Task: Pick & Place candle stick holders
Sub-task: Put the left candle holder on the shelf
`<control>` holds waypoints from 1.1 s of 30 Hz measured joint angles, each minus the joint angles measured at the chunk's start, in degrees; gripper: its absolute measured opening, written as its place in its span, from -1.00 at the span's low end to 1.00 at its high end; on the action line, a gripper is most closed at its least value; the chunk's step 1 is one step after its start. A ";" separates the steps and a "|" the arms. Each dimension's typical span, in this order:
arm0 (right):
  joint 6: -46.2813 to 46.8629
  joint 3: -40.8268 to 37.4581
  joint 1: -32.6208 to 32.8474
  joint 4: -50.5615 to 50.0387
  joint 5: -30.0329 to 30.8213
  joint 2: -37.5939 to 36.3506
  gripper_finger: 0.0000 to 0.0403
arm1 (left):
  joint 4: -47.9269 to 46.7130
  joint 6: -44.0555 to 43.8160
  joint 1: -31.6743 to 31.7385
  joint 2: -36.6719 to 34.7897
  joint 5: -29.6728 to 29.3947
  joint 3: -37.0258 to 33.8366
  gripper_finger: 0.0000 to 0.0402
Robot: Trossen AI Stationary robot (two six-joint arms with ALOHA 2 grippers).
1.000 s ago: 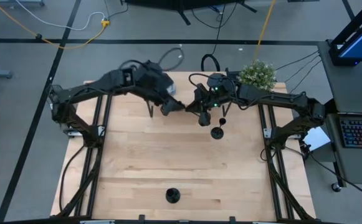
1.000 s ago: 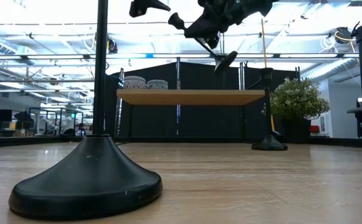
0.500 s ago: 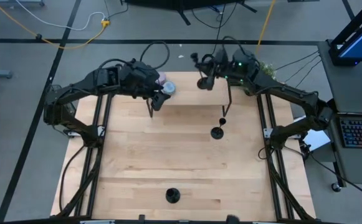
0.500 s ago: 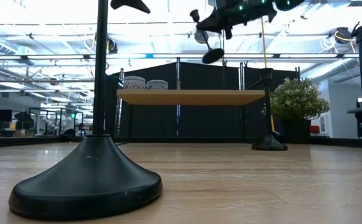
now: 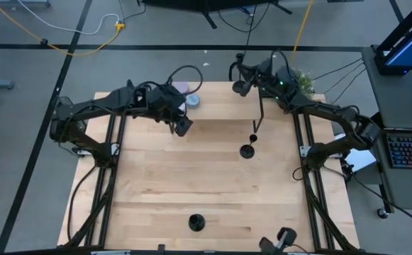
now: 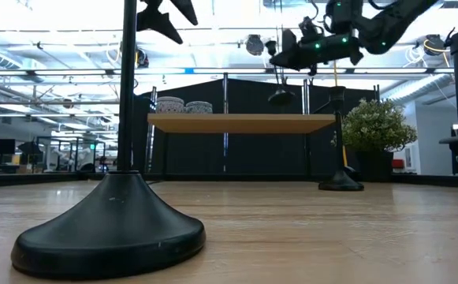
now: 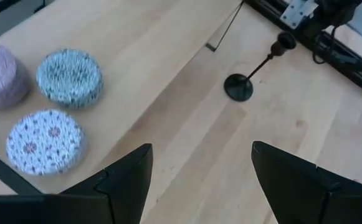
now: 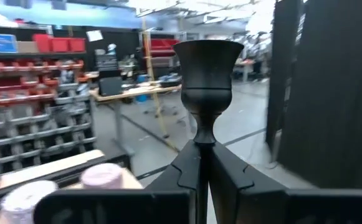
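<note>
Right gripper (image 8: 204,163) clamps 1 black candle holder (image 8: 207,87) aloft; left gripper (image 7: 199,165) hangs open, empty, above the table (image 5: 191,177).

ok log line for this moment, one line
right end effector: shut on candle stick holder, raised at table's far edge | left end effector: open, empty, near candle tins | two holders standing

3 black holders: standing holder (image 5: 247,150), near-edge holder (image 5: 196,224), gripped holder (image 8: 207,74). 3 tins (image 7: 68,78). 1 plant (image 5: 303,79).

Three round patterned candle tins (image 7: 68,78) on the raised wooden shelf, potted plant (image 5: 301,79) at the table's edge.
</note>
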 joint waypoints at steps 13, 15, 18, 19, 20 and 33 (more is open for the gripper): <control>-1.23 -10.30 -1.69 8.27 5.52 -5.10 -0.97 | 16.72 -0.79 -0.47 -16.41 -11.11 -17.16 0.40; -1.16 -10.93 -1.69 9.59 5.53 -5.12 -0.97 | 20.01 -0.30 -0.52 -20.25 -11.16 -21.94 0.40; -1.18 -11.34 -1.69 9.50 6.23 -5.08 -0.97 | 26.94 0.16 -0.87 -26.10 -11.18 -28.72 0.40; -1.24 -11.38 -1.67 9.46 7.01 -5.04 -0.97 | 28.62 0.18 -0.94 -28.09 -11.12 -31.01 0.40; -1.29 -11.40 -1.67 9.45 7.12 -5.01 -0.97 | 30.03 0.13 -1.09 -30.01 -11.09 -33.13 0.40; -2.80 -11.42 -1.65 16.37 10.40 0.88 -0.97 | 36.55 1.63 -3.90 -50.97 -11.11 -46.27 0.40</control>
